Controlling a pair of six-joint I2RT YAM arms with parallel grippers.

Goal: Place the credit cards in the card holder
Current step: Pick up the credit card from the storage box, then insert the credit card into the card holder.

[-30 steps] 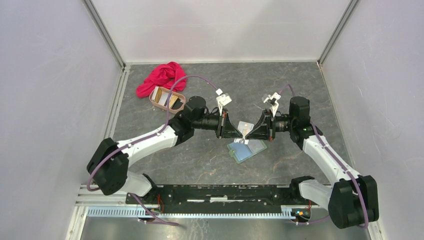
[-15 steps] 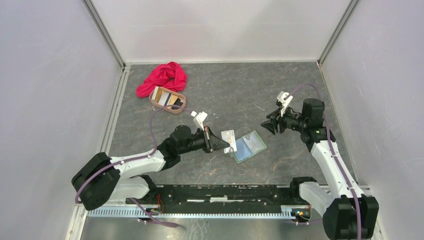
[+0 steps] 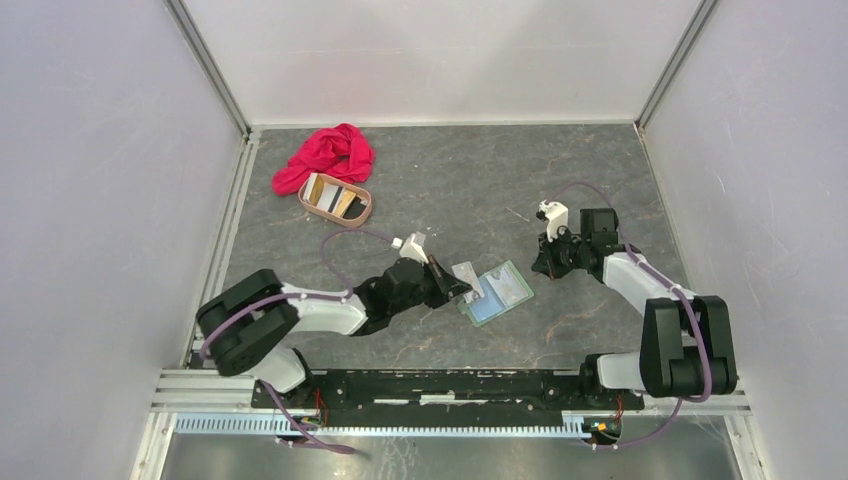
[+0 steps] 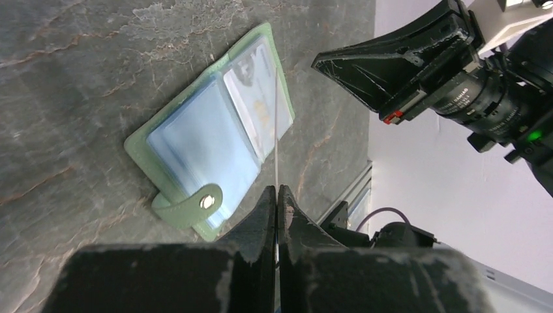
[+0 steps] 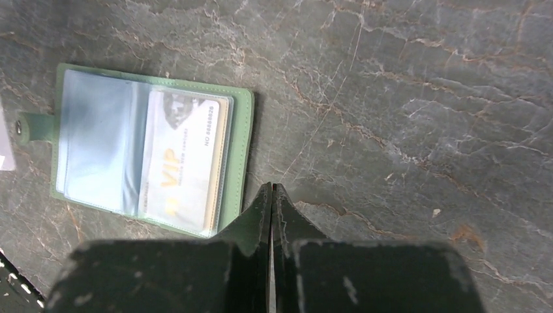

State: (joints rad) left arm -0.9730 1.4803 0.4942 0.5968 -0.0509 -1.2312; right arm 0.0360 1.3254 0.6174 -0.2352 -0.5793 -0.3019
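Note:
The sage-green card holder lies open on the table, and a white-and-gold credit card sits in its right pocket. My left gripper is low at the holder's left edge, shut on a silvery credit card. In the left wrist view that card shows edge-on as a thin line over the card holder, rising from my left gripper. My right gripper is shut on nothing, just right of the card holder; the top view shows the right gripper low over the table.
A pinkish-tan oval tray with more cards stands at the back left, next to a crumpled red cloth. White walls close in the table on three sides. The arms' base rail runs along the near edge.
One second ago both grippers held the silvery card above the holder. The right gripper let go, drew back right and shut. The left arm lowered the card to the holder's left edge.

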